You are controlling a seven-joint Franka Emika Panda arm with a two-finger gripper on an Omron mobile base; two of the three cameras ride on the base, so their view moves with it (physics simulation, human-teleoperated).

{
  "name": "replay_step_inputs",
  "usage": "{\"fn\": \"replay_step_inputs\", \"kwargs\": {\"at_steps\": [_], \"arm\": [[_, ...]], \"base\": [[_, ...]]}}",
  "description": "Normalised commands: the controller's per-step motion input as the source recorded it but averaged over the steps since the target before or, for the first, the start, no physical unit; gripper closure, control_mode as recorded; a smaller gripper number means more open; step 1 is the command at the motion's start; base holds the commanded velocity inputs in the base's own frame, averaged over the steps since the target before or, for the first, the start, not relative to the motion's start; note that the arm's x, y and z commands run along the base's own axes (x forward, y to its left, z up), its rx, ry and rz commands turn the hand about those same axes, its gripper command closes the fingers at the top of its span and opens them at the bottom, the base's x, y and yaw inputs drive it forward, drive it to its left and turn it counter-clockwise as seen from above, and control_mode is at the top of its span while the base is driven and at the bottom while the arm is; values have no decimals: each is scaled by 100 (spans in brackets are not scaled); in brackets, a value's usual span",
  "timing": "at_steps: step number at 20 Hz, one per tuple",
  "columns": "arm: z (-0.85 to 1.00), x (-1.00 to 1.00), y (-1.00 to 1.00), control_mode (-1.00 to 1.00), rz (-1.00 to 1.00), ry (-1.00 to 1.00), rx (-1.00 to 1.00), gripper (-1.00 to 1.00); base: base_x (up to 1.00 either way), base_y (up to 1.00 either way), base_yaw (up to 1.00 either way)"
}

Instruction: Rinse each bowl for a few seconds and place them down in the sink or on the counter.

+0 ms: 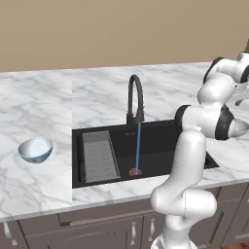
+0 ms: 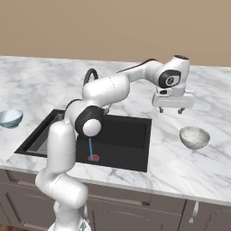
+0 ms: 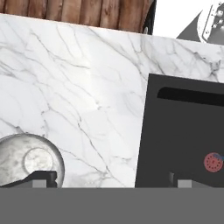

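Sink (image 1: 160, 146) first: I see its black basin set into the marble tabletop (image 1: 44, 189), holding a grey ridged tray (image 1: 99, 156) at its left end, with a thin blue stream falling from the faucet (image 1: 135, 99) onto the red drain ring (image 1: 135, 171). Both bowls look empty to me, the pale blue one (image 1: 35, 149) on the tabletop left of the sink and the speckled one (image 2: 194, 137) on the right. My fingers (image 2: 173, 109) hang spread wide, holding nothing, above the tabletop near the speckled bowl.

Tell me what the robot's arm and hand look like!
The arm is glossy white, made of fat rounded tubes joined by dark grey rings at the joints. One joint has a round dark cap with a pale middle. The hand is a flat white block with two small dark fingers underneath. No loose cables or writing can be made out.
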Motion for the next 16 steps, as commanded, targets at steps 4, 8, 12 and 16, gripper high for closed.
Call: {"fn": "replay_step_inputs", "kwargs": {"at_steps": [4, 8, 12, 16], "arm": [[-42, 0, 24, -100, -2, 0, -11, -100], [-33, -7, 6, -100, -3, 0, -13, -100], [-27, -12, 4, -100, -7, 0, -11, -100], [-10, -12, 0, -100, -8, 0, -3, -100]], "base": [[0, 0, 0], [0, 0, 0], [0, 0, 0], [0, 0, 0]]}}
